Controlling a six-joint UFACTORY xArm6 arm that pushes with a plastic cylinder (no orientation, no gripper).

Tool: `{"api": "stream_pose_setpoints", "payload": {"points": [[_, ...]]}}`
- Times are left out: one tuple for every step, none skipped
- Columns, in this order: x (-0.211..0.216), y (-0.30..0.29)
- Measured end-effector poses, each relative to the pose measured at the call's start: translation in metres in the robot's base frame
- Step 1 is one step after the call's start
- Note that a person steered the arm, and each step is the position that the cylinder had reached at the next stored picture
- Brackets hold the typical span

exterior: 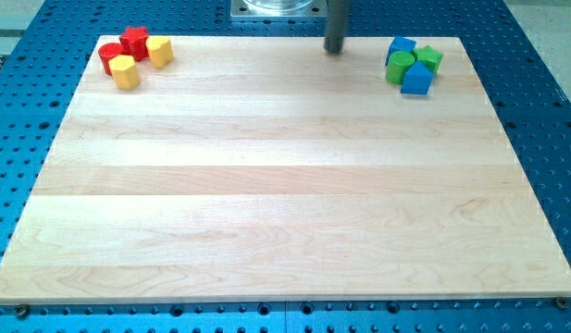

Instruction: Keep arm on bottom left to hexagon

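My tip (334,50) rests on the wooden board (285,185) near its top edge, a little right of centre, touching no block. At the view's top left is a cluster: a red round block (109,56), a red star (134,42), a yellow block (160,50) of unclear shape, and a yellow block (126,72) that looks like the hexagon. My tip is far to the right of this cluster. At the top right are a blue block (401,48), a green star-like block (429,58), a green round block (399,68) and a blue block (416,80).
The board lies on a blue perforated table (544,139). The arm's metal base (276,7) shows at the view's top centre, behind the board's top edge.
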State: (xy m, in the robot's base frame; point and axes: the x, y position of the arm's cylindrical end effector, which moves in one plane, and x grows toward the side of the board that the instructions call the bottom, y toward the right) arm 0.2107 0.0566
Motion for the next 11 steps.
{"api": "stream_pose_setpoints", "payload": {"points": [[0.000,-0.055],[0.002,-0.066],[0.008,-0.066],[0.029,-0.075],[0.104,-0.177],[0.174,-0.319],[0.175,-0.361],[0.165,-0.361],[0.122,-0.361],[0.077,-0.361],[0.040,-0.361]]}}
